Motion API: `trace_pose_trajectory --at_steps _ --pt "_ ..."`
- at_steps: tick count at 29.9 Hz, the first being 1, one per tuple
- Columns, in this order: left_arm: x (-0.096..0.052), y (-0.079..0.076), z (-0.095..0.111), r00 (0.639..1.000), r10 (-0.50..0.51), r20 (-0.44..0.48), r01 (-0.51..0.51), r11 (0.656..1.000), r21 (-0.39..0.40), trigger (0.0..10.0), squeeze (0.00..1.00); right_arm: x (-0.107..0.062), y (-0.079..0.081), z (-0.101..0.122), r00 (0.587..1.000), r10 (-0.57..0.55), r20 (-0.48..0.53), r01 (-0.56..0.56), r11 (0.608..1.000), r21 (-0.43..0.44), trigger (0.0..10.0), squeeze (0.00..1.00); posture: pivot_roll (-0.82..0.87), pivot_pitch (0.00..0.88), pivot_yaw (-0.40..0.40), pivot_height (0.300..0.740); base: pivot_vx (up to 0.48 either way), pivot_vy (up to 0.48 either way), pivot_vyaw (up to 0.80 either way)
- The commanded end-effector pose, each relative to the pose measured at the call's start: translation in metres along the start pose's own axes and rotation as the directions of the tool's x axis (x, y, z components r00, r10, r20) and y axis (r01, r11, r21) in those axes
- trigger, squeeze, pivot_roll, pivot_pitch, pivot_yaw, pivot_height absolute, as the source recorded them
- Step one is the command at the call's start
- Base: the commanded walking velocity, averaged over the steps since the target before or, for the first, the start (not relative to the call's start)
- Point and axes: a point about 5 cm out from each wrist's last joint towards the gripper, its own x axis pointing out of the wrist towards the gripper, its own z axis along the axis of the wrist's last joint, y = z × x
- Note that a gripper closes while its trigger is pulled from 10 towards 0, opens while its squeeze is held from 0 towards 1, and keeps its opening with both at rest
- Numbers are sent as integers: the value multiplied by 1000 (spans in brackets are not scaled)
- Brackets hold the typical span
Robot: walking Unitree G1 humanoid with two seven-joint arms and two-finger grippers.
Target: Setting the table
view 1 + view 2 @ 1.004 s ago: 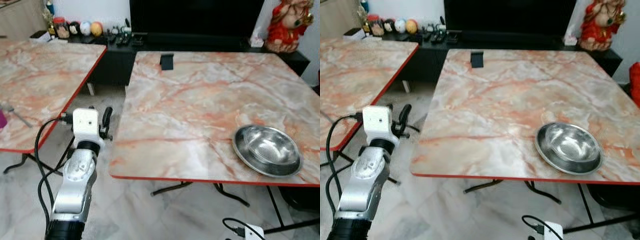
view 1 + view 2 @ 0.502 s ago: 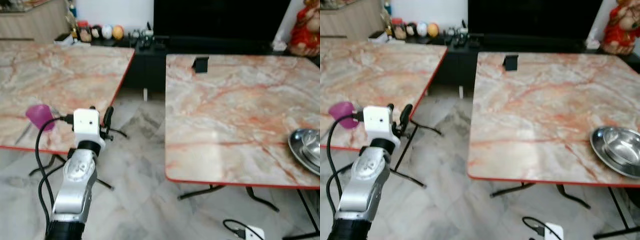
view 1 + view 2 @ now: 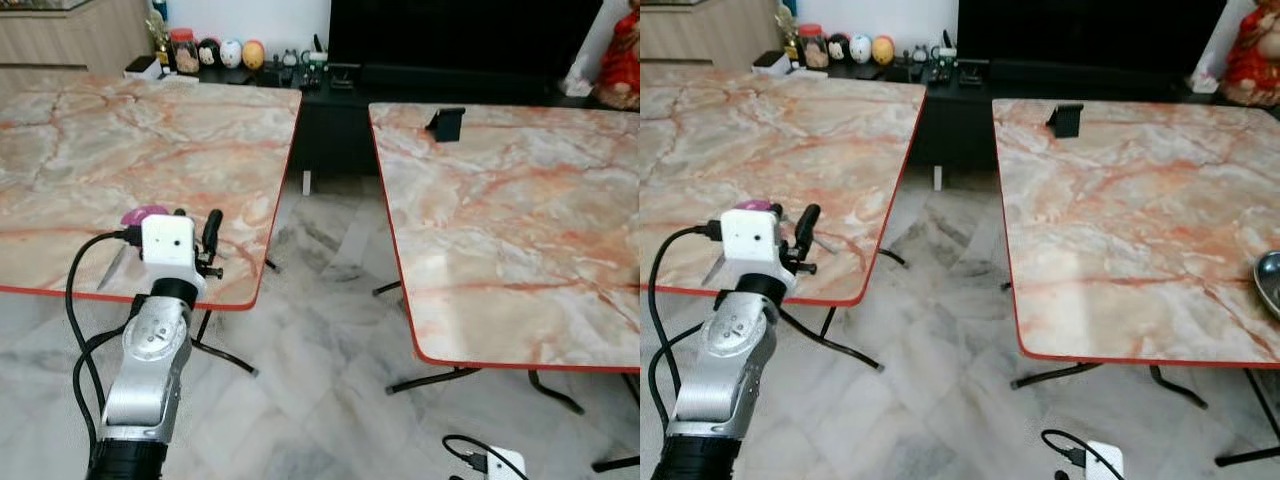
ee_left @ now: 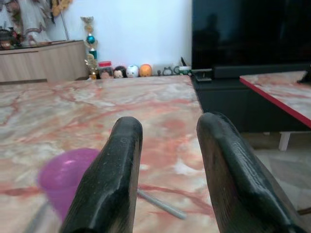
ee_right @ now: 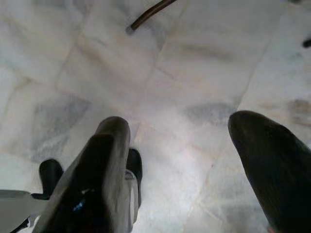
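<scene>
Two marble tables (image 3: 150,140) over pale tiled floor (image 3: 320,330), left tool (image 4: 165,145) apart near purple cup (image 4: 68,177).

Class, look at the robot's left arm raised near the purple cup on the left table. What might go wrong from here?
1. The purple cup sits close to the table's near edge; a sideways nudge from the open left tool might tip it or push it off.
2. A thin utensil lies right beside the cup, so closing on the cup may catch or drag it.

Open tool (image 4: 167,145), purple cup (image 4: 68,177), marble table (image 4: 73,107)
</scene>
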Motion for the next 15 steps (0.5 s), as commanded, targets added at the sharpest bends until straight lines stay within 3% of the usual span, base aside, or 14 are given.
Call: trace_pose_trajectory --at_steps 1,15 --pt "0 4 1 1000 13 5 -13 1000 14 10000 0 1 3 2 1000 7 11 -7 1000 9 10000 0 122 0 -54 740 0 337 0" --pt "1 5 2 1000 18 9 -18 1000 15 10000 0 1 3 3 1000 9 11 -9 1000 7 10000 0 124 0 -56 740 0 341 0"
